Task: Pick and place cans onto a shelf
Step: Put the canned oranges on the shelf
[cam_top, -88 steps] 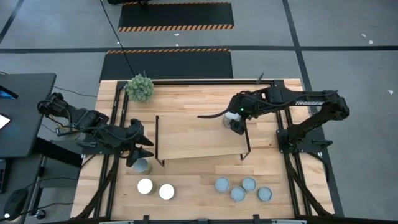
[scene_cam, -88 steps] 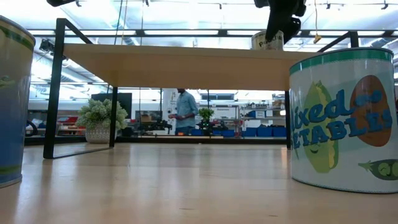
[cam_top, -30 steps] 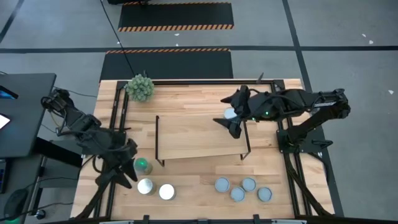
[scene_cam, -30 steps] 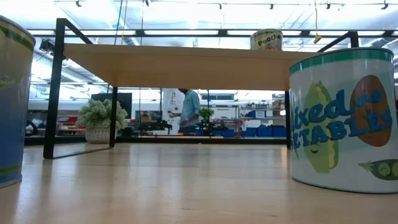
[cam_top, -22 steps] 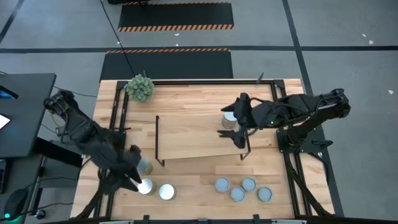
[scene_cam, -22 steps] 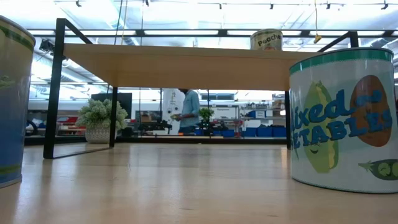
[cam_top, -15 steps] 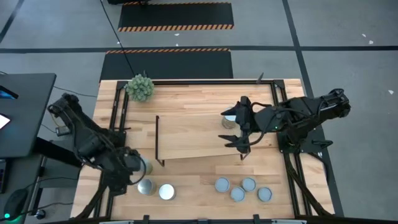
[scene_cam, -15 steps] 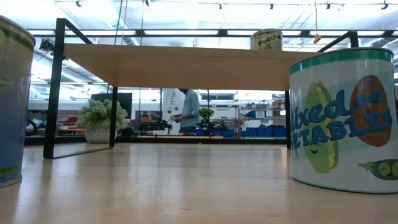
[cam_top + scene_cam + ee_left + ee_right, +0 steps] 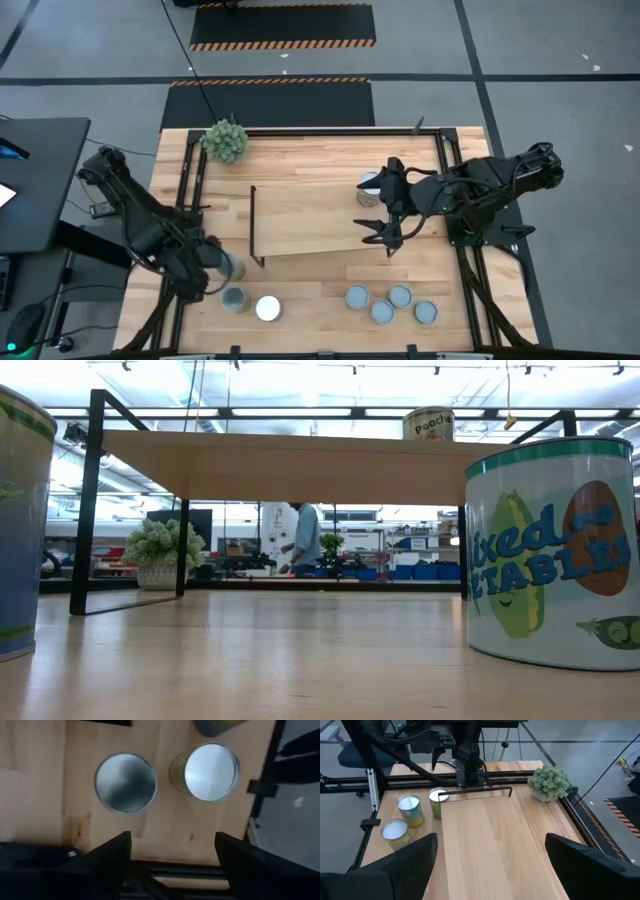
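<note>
One can (image 9: 370,187) stands upright on its base on the light-wood shelf (image 9: 310,215), near the shelf's far right end; the low view shows it too (image 9: 430,424). My right gripper (image 9: 385,232) is open and empty over the shelf's right end, on the near side of that can. My left gripper (image 9: 198,283) is open and empty above the table's near left corner. A grey-topped can (image 9: 125,782) and a white-topped can (image 9: 210,765) stand ahead of its fingers. A third can (image 9: 230,267) stands beside it. Several grey-blue cans (image 9: 382,312) stand at the near right.
A spiky green plant ball (image 9: 225,140) sits at the far left of the table. Black rails (image 9: 185,190) run along both sides of the table. Thin black rods (image 9: 252,225) frame the shelf's ends. A person (image 9: 303,538) stands far off in the room beyond the table.
My right gripper has drawn away from the can on the shelf toward the table's near edge, staying open; the can stays upright on the shelf. My left gripper has tipped to point more downward over the near left cans.
</note>
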`<move>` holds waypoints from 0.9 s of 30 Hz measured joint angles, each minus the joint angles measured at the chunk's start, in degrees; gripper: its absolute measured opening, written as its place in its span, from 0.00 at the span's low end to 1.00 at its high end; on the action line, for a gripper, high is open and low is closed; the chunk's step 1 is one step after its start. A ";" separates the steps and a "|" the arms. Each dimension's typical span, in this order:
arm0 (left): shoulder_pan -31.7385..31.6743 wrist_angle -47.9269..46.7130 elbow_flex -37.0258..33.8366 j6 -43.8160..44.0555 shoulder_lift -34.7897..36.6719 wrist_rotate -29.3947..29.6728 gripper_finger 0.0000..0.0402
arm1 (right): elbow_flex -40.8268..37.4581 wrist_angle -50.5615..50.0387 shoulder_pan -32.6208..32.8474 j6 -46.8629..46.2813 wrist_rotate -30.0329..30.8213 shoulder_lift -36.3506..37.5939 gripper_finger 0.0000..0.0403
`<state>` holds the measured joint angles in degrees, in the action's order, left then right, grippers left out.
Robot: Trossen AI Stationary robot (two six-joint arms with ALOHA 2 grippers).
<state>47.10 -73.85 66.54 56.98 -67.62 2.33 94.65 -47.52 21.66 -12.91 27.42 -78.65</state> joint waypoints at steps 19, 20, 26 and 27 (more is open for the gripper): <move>4.54 11.69 -18.42 5.59 11.32 1.79 0.82 | 0.00 -0.18 -2.30 -2.12 -0.06 0.00 0.93; 4.54 12.35 -18.72 5.23 11.00 1.77 0.85 | 0.00 -0.20 -2.30 -2.22 -0.07 0.00 0.93; 4.54 12.08 -19.36 2.68 7.03 2.11 0.95 | 0.00 -0.18 -2.30 -3.05 -0.39 0.01 0.93; 4.54 11.40 -19.36 2.63 6.11 2.33 0.96 | 0.00 -0.19 -2.30 -3.05 -0.45 0.01 0.93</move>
<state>51.64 -62.45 47.18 59.61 -61.51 4.66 94.65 -47.71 19.35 -15.96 26.97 -78.65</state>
